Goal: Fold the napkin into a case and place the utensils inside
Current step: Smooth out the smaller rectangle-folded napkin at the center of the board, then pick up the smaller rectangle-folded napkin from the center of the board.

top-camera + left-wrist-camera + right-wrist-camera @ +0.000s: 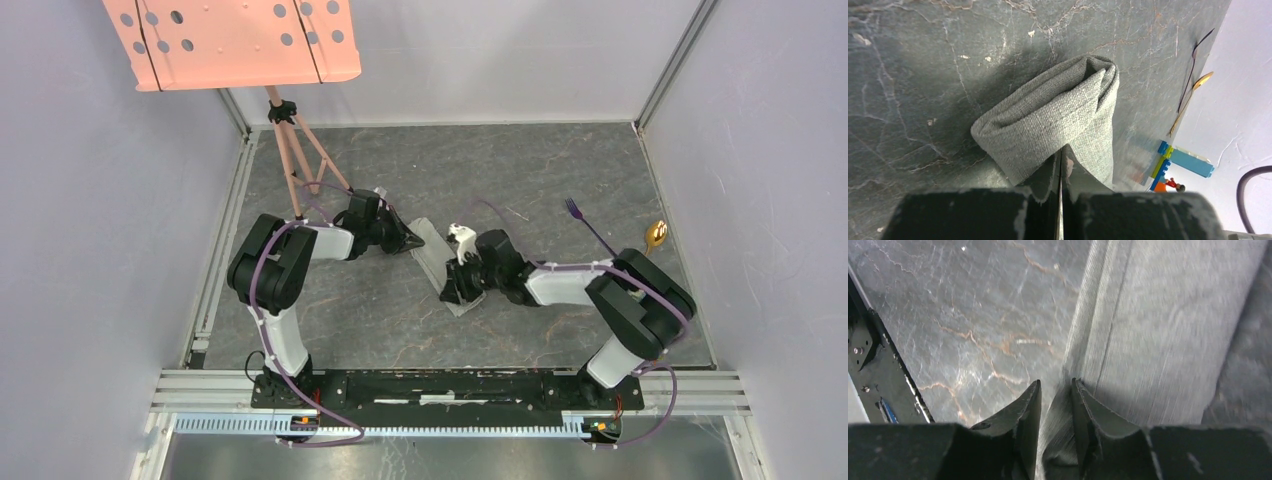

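Folding looks nearly finished: the napkin (433, 256) lies as a narrow, long pouch on the table (380, 320), about as long as the fork. Seen from the left wrist, its far end bulges in a rounded, doubled-over fold, so the layers are stacked but not pressed flat.

The left gripper (1060, 167) is at the napkin's far end, its jaws closed tight with a tuck of cloth pinched between them. The right gripper (1054, 405) is at the napkin's near end. Its jaws stand a little apart with the folded long edge running between them, which looks more like a loose straddle than a firm pinch.

Neither utensil is inside. The fork (586, 224) lies well to the right of the napkin, bare on the table. The spoon (655, 236) lies farther right again, just past the fork's handle, and neither touches the cloth. Some toy blocks (1182, 163) sit beyond them, farther from the napkin.

By my reading, the case is formed or close to it, and the second half of the job is untouched. Each utensil must be picked up, carried to the napkin and slid into an open end. The pictures do not show which end offers a usable mouth.
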`<state>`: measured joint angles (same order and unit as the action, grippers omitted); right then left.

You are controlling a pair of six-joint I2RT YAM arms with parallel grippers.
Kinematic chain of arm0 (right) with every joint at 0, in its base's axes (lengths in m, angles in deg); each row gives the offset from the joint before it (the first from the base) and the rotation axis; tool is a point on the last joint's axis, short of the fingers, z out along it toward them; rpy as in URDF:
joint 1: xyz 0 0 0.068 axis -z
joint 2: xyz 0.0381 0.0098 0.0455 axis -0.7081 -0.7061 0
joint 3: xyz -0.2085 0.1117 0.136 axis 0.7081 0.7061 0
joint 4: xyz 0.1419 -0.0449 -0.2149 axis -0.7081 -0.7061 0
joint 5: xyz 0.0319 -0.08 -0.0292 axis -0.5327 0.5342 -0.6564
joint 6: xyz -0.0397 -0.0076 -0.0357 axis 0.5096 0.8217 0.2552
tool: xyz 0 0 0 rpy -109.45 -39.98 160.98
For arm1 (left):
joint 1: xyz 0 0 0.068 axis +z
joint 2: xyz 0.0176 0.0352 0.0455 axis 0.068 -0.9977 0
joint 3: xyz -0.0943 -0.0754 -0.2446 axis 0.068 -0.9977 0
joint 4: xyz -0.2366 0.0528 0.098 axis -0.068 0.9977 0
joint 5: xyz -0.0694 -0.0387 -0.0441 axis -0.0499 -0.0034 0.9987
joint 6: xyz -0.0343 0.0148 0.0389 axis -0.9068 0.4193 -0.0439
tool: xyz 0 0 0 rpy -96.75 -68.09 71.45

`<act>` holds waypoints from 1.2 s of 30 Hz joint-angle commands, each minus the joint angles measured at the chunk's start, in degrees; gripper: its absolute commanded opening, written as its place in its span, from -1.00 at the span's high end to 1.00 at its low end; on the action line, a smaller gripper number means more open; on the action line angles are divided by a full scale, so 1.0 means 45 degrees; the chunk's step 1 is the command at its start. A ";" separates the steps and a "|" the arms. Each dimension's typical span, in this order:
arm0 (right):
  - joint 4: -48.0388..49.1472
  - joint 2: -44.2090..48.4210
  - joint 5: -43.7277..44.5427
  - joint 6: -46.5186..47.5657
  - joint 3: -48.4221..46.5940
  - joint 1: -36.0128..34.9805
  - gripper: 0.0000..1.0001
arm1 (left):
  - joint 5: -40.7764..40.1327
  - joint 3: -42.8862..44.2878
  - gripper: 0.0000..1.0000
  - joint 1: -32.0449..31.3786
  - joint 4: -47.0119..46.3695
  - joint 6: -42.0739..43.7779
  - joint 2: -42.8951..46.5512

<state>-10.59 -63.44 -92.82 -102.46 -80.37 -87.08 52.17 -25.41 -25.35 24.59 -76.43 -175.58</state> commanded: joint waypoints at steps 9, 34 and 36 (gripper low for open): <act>-0.1322 0.3362 0.0426 0.0685 0.1271 -0.0402 0.11 | -0.0804 0.0498 0.95 0.0307 0.2325 0.1851 -0.0641; -0.5847 -0.1777 0.9281 0.1956 -0.5114 -0.3801 -0.43 | -0.0434 0.1095 0.95 0.0295 0.2744 0.2191 -0.0617; -0.5852 -0.2047 0.9465 0.1780 -0.5055 -0.3849 -0.39 | -0.0410 0.1104 0.95 0.0293 0.2760 0.2191 -0.0596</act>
<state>-37.26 -71.13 -53.87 -91.73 -101.00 -103.47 54.18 -20.73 -24.85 32.77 -70.17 -176.39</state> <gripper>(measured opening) 0.713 0.034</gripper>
